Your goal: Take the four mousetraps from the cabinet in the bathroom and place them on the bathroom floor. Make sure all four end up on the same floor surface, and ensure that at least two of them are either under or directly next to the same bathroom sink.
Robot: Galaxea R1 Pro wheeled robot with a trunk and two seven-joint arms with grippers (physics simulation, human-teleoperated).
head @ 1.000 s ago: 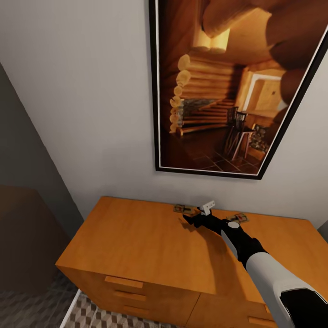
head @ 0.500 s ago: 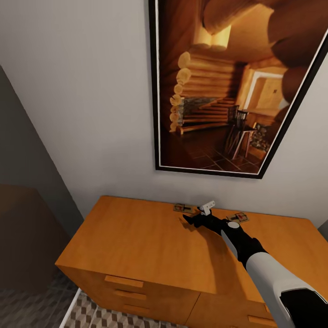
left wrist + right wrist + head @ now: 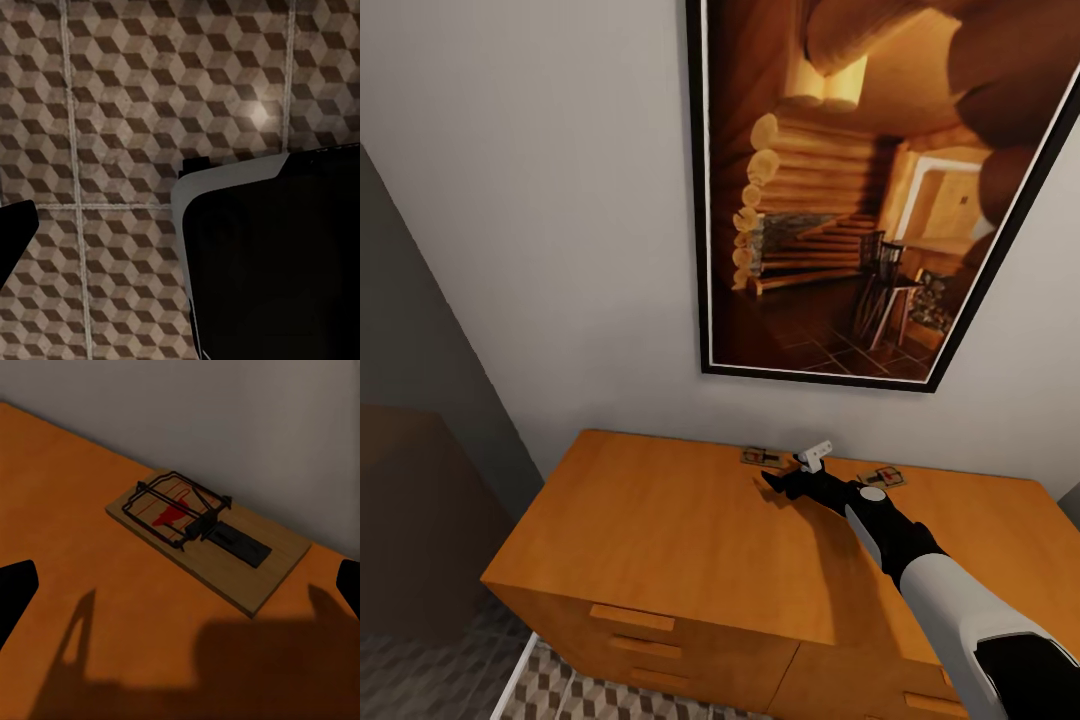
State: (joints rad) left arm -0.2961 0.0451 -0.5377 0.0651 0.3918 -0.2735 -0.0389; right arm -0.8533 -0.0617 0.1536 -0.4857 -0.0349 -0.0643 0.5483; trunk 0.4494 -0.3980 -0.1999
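1. The framed picture (image 3: 880,190) on the wall is cut off by the head view's top edge, at 12 o'clock.
2. The cabinet (image 3: 690,540) runs out of the head view at 5 o'clock; its lower drawers are cut off.
3. Behind the right arm, at about 3 o'clock from the right gripper (image 3: 785,480), a mousetrap (image 3: 884,479) is partly covered.
4. In the right wrist view, only the tips of the fingers (image 3: 15,592) show at the edges.
5. In the left wrist view, a dark robot part (image 3: 277,262) hides much of the tiled floor (image 3: 120,105).
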